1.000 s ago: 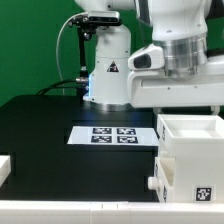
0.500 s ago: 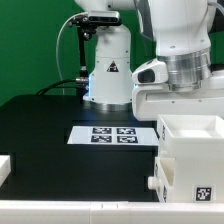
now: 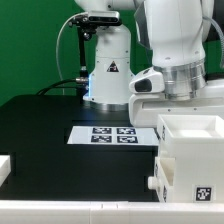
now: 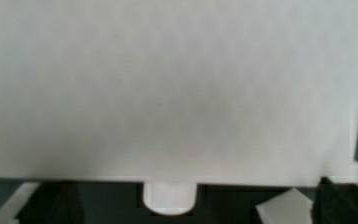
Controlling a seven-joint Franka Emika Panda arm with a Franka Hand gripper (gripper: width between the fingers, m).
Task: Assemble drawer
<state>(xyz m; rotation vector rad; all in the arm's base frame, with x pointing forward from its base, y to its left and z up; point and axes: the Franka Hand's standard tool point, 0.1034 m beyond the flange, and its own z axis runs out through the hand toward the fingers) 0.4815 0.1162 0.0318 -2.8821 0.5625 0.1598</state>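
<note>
The pincer [image 3: 188,108] hangs low behind the white drawer [image 3: 186,165]. It stands open. Close to it the wrist view shows a white panel with a small knob [image 4: 167,195]. The marker board [image 3: 113,134] lies off to its side on the black tabletop [image 3: 45,125].

One arm [image 3: 175,40] carries one gripper [image 3: 186,112]. The exterior view shows three white drawer pieces: one open-top tray [image 3: 190,128] just in front of the gripper, one housing [image 3: 195,165] below it, and one small piece [image 3: 5,165] well apart from the gripper, toward the exterior view's left. One knob [image 3: 152,185] juts from the housing's side. The wrist view shows one white panel [image 4: 158,90] with one knob. One marker board [image 3: 80,134] bears four tags [image 3: 112,134]; the housing shows more than one.
</note>
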